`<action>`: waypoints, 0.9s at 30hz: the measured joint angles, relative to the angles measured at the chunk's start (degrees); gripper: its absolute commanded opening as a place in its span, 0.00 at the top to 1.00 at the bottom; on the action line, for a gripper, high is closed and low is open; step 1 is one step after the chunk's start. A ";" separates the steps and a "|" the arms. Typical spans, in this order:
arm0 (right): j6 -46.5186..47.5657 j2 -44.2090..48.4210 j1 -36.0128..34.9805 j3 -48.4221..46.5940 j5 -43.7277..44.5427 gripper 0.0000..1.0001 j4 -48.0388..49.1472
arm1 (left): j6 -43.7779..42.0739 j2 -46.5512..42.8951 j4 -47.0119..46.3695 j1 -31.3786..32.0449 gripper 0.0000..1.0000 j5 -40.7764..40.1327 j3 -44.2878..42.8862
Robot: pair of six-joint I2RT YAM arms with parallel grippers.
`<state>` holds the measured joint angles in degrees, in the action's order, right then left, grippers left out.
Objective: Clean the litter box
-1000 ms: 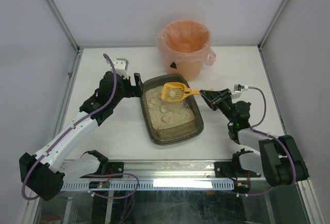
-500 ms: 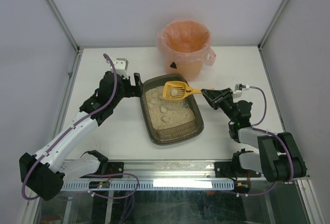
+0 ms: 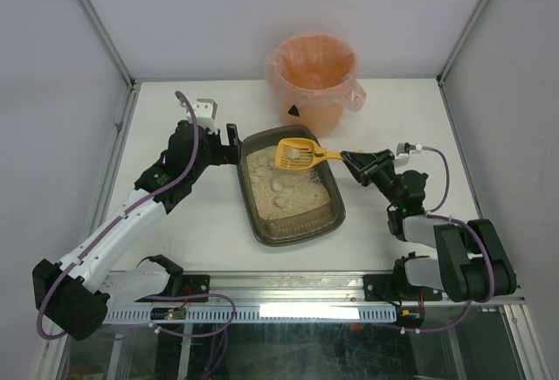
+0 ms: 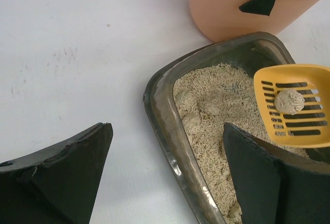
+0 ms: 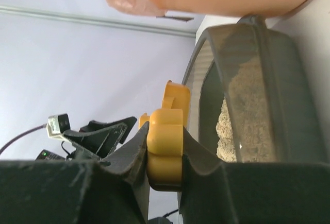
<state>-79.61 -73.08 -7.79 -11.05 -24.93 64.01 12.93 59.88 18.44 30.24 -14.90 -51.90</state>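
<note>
The litter box [image 3: 336,214], a dark grey-brown tray of beige litter, lies mid-table. It also shows in the left wrist view [image 4: 165,126] and the right wrist view [image 5: 268,80]. My right gripper [image 3: 348,160] is shut on the handle of the yellow slotted scoop [image 3: 295,155], seen close in the right wrist view [image 5: 165,147]. The scoop head [image 4: 294,112] hangs above the tray's far end with a pale clump [image 4: 290,101] in it. My left gripper [image 3: 232,144] is open and held up just outside the tray's left rim.
The round orange-pink bag-lined bucket [image 3: 314,79] stands just beyond the tray's far end, also in the left wrist view [image 4: 242,7]. More clumps [image 3: 279,186] lie in the litter. Frame posts rise at the table's back corners.
The scoop with its clump has barely moved. The left arm has not moved.
</note>
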 measured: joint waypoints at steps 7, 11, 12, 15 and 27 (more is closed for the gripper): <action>0.37 0.39 0.24 -0.44 -0.57 1.00 -1.16 | -0.13 0.00 0.00 0.00 0.07 0.00 0.00; 0.50 0.13 0.00 -1.29 -1.64 1.00 -0.98 | -0.17 0.02 0.00 0.00 0.07 0.00 0.00; 0.39 -0.09 0.59 -1.29 -1.73 1.00 -0.81 | -0.17 0.02 0.00 0.00 0.07 0.00 -0.02; 0.37 -2.23 0.26 -2.19 -2.19 1.00 -0.09 | -0.20 0.02 0.00 0.00 0.07 0.00 -0.02; 1.53 -0.94 0.81 -3.54 -3.61 1.00 -2.75 | -0.35 0.07 0.00 0.00 0.07 0.00 0.00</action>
<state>-78.08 -74.02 -6.98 -14.59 -28.53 61.25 12.58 59.94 18.44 30.24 -14.90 -51.90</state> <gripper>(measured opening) 0.227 0.927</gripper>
